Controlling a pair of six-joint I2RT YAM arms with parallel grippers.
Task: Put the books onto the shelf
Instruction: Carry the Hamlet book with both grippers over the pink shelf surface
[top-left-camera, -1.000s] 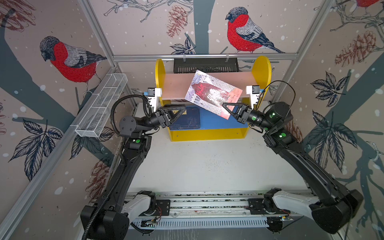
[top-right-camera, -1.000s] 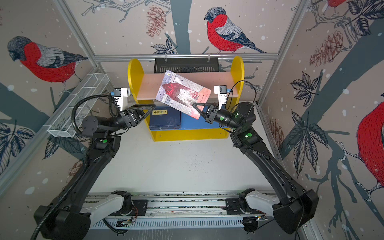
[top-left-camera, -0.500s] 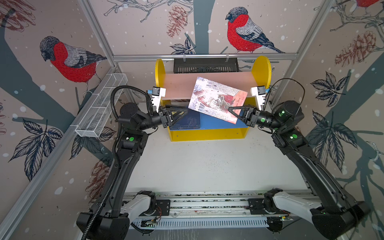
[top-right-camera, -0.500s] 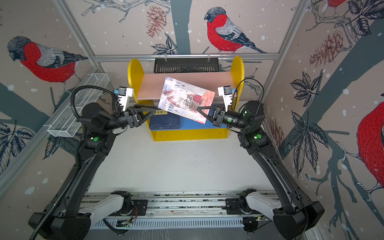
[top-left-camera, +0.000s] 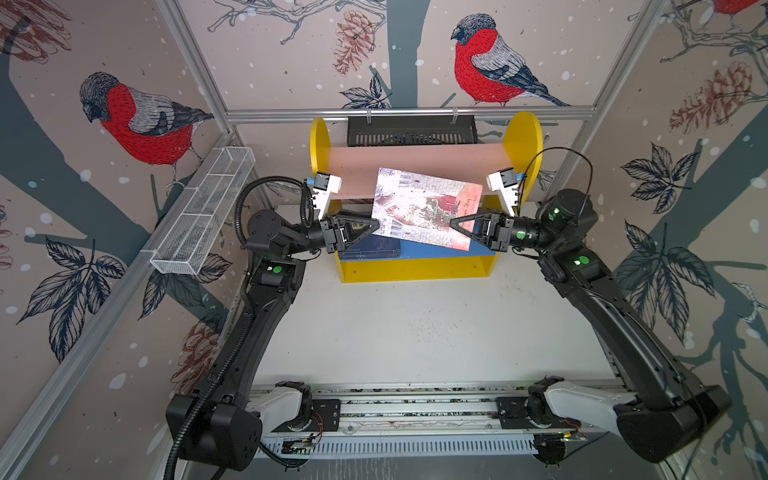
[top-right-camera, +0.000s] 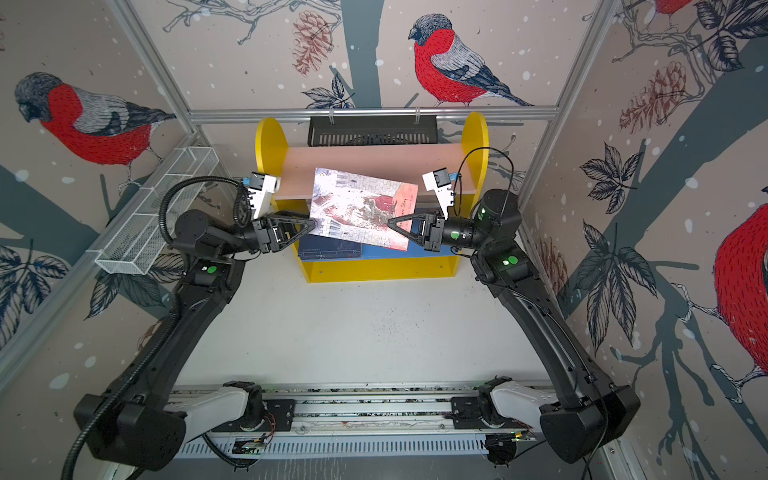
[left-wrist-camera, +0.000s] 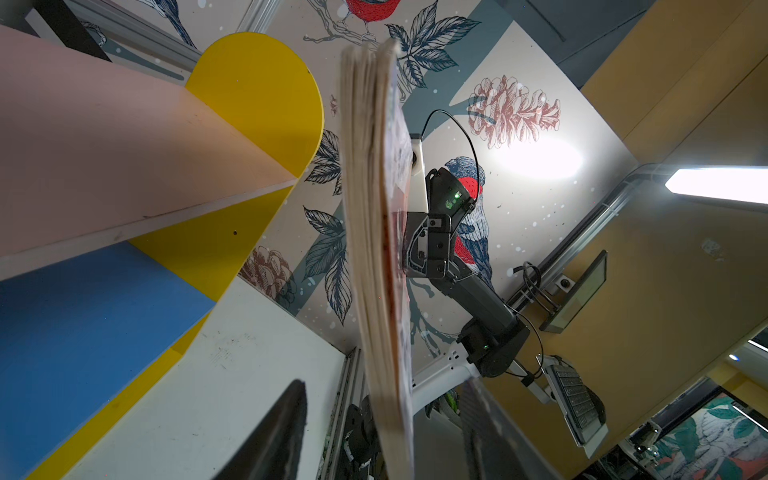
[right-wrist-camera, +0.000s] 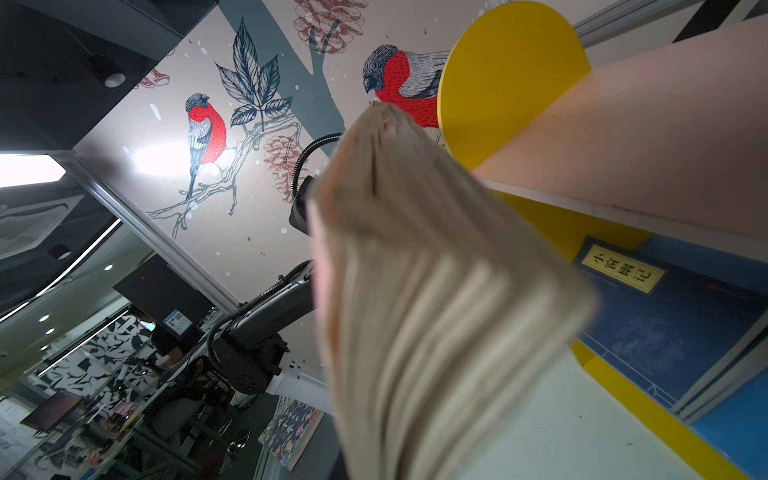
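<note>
A red-and-grey book hangs tilted in the air in front of the shelf. My right gripper is shut on its right edge. In the right wrist view the book's fanned pages hide the fingers. My left gripper is open at the book's left edge. Its fingers stand on either side of the book's pages without touching them. A dark navy book with a yellow label lies on the shelf's blue lower board.
A white wire-mesh tray hangs on the left wall. A black slotted basket hangs behind the shelf. The pink upper board is bare. The white table stretches from the shelf to the front rail.
The right gripper has swung the book flatter and a little toward the front. The left gripper has barely moved, and its jaws have narrowed.
</note>
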